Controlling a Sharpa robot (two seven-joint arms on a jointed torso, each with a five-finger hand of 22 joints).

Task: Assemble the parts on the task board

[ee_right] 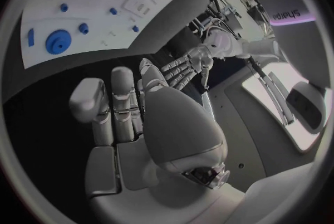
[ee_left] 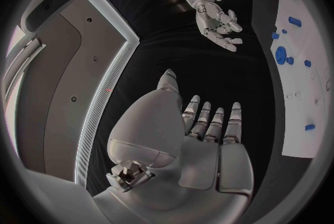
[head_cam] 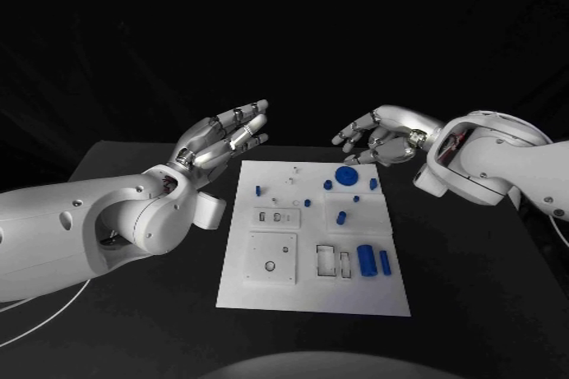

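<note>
The left hand hangs above the table just off the far-left corner of the task board; its fingers are stretched out nearly straight and a little apart, palm turned toward the other hand, and it holds nothing and touches nothing; the left wrist view shows the same flat, spread palm with bare fingers. The right hand hovers past the board's far-right corner; its fingers are loosely curved and parted, tips pointing toward the left hand, with nothing between them. The board lies flat in the middle of the black table, its long axis running from the robot away toward the far edge. On it, a round blue disc sits near the far end with small blue pegs scattered beside it; two blue cylinders lie side by side near the right edge, their long axes along the board's length.
</note>
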